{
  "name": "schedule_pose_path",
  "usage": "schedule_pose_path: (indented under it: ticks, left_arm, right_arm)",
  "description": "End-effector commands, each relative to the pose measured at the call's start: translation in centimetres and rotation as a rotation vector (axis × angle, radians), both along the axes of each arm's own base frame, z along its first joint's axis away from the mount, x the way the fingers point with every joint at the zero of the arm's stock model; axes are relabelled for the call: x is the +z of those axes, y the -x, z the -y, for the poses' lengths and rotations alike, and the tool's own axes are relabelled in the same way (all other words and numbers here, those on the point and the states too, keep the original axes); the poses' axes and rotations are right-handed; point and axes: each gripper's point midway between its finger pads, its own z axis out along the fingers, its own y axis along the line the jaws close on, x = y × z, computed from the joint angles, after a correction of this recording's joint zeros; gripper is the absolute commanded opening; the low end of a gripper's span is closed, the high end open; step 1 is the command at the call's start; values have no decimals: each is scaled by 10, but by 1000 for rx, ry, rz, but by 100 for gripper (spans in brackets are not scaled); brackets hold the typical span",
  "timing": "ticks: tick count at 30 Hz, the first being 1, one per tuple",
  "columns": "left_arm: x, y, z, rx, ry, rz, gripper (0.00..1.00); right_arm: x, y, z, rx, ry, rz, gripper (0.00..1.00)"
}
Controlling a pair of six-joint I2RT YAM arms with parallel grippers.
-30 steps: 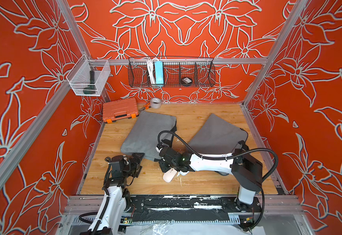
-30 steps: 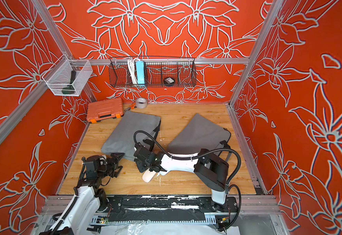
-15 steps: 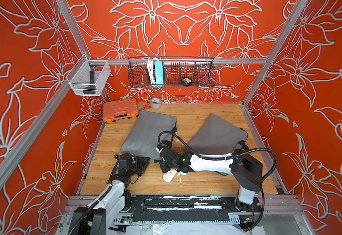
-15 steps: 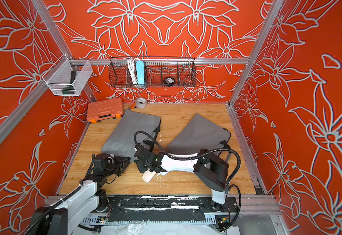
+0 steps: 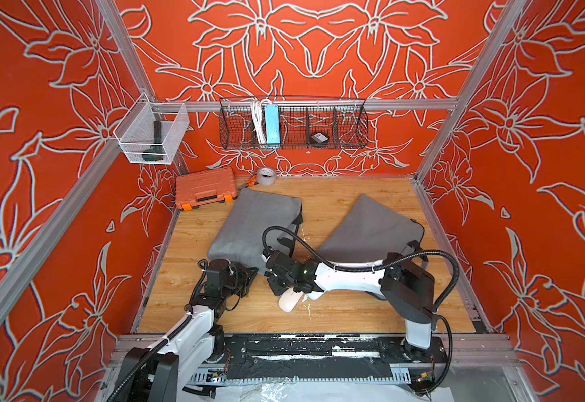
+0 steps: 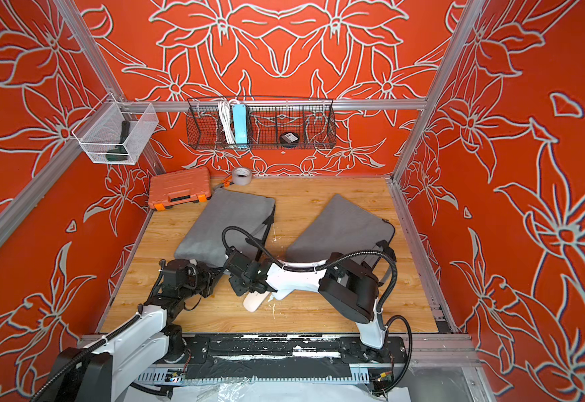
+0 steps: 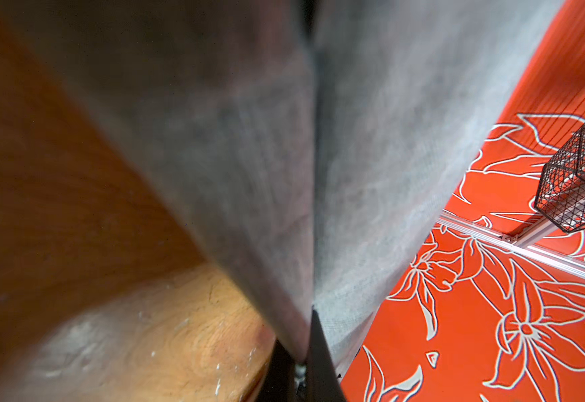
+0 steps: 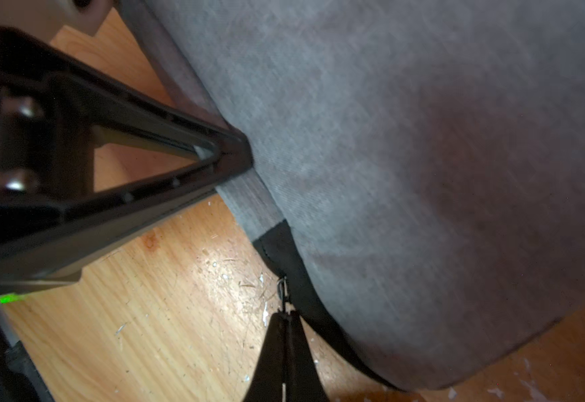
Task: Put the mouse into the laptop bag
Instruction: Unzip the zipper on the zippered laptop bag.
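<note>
In both top views the white mouse (image 5: 289, 301) (image 6: 254, 302) lies on the wooden floor, partly under my right wrist. The grey laptop bag (image 5: 256, 226) (image 6: 225, 222) lies flat behind it. My left gripper (image 5: 251, 273) (image 7: 301, 362) is shut on the grey fabric edge at the laptop bag's (image 7: 249, 156) near corner. Just right of it, my right gripper (image 5: 273, 281) (image 8: 285, 315) is shut on the small metal zipper pull (image 8: 283, 292) at the black trim of the laptop bag (image 8: 423, 156). The right wrist view also shows the left gripper (image 8: 238, 153) pinching that edge.
A second grey bag (image 5: 367, 229) lies to the right under my right arm. At the back left are an orange tool case (image 5: 205, 188) and a tape roll (image 5: 266, 175). A black wire basket (image 5: 292, 125) and a clear bin (image 5: 151, 139) hang on the walls.
My left gripper moved right from the open floor to the bag's near corner and went from open to shut on its edge. The right arm and the mouse stayed put.
</note>
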Motion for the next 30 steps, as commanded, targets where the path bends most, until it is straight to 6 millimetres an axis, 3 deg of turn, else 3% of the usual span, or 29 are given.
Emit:
schedule_pose_path:
  ticks: [1,10,20,25,30]
  left_arm:
    - [8,2,14,-48,59,14,0]
    - [13,7,6,-7,43,50,0]
    - [10,10,5,-3,38,63,0]
    - [8,14,4,-5,28,71,0]
    - [14,15,9,-22,64,106,0]
  right_arm:
    - [13,12,-30,92,-71,-1,0]
    - [17,10,-50,129,-107,9,0]
    - [27,3,-16,-44,-141,-34,0]
    - [42,13,-33,-8,-217,-106,0]
    - [36,15,-51,28,-212,-133,0]
